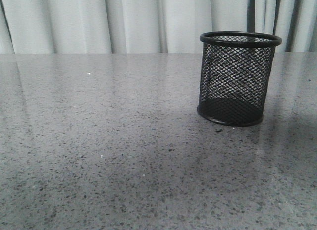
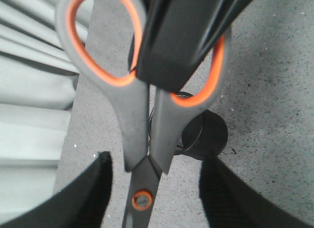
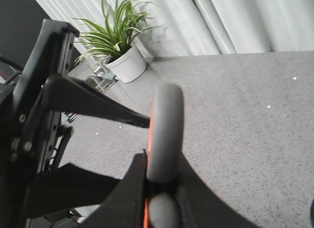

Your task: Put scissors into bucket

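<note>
The bucket (image 1: 237, 79) stands upright on the table at the right of the front view; neither gripper nor the scissors shows there. In the left wrist view the scissors (image 2: 135, 105) are held about level, with the bucket (image 2: 210, 135) beyond them. My left gripper (image 2: 154, 160) is open; its fingers stand wide on both sides of the orange pivot and do not touch it. A black finger of my right gripper (image 2: 176, 41) clamps the handle loops. In the right wrist view my right gripper (image 3: 163, 163) is shut on the grey and orange handle of the scissors (image 3: 164, 125).
The grey speckled table (image 1: 109, 141) runs back to pale curtains (image 1: 124, 22). The right wrist view shows my left arm's black frame (image 3: 34, 115) close beside the scissors and a potted plant (image 3: 115, 41) on the table near its far edge.
</note>
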`<state>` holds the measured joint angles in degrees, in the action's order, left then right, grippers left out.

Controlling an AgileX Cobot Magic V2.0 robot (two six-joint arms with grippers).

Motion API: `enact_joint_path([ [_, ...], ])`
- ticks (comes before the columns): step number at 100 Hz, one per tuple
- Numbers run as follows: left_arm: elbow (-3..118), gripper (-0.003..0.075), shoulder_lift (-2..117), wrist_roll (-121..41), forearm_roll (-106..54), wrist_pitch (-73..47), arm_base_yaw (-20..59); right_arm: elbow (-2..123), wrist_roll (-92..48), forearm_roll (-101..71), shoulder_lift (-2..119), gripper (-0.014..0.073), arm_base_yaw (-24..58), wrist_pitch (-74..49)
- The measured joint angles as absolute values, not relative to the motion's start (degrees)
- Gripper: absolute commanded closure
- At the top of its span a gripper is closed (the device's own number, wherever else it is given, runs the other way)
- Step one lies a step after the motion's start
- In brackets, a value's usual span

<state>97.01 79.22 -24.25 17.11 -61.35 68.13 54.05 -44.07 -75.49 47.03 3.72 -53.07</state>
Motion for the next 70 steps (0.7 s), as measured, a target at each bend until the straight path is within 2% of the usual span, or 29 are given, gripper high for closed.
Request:
enact_joint_path([
  [19, 99.4, 0.0281, 79.2, -17.5, 17.5, -63.7, 60.9, 54.1, -44.1, -73.0, 47.0, 0.0641, 3.7, -50.7],
  [47, 104.7, 0.0281, 75.5, -14.7, 15.5, -69.9, 40.9, 58.2, -34.9, -56.8, 48.8, 0.0641, 3.7, -47.7],
  [70, 105.1, 0.0281, 67.1, -14.5, 7.2, -70.4, 23.9, 69.8, -24.8, -41.1, 54.8, 0.0641, 3.7, -55.3],
])
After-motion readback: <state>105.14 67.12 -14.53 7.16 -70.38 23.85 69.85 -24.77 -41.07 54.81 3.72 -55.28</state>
